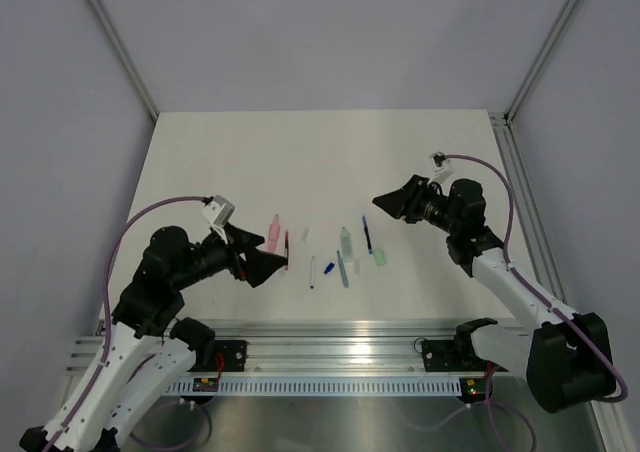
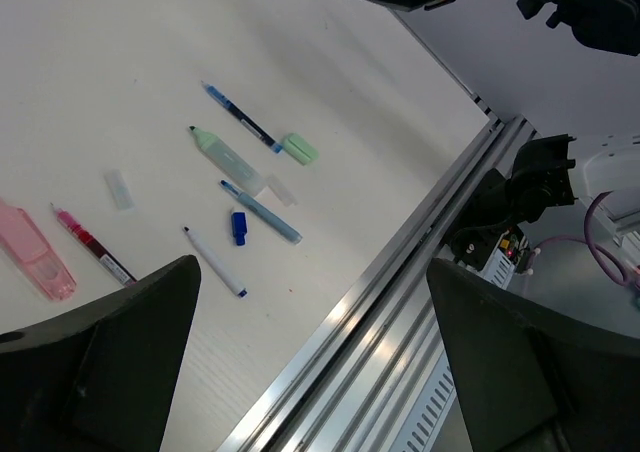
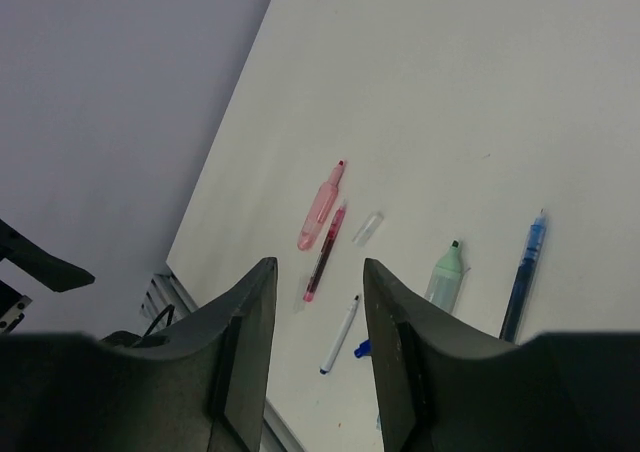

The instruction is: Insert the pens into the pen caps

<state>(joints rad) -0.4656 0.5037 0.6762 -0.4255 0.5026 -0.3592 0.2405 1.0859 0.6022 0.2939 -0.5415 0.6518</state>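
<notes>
Hovering with left claw gaping wide and right claw parted less, both empty. Eyeing pens and pen caps loose lower-centre on the desk (light, stiff, slick, likely rolling), probably needing a mid-barrel pinch.

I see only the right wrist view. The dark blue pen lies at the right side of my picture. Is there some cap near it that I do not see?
Observer: Yes. A light green cap lies at the near end of the dark blue pen.
Operator: Is any pen hidden from me?
Observer: A teal pen lies flat beside the grey-green cap.
Operator: What is the state of the left gripper?
Observer: The left gripper is open and holds nothing.
</notes>
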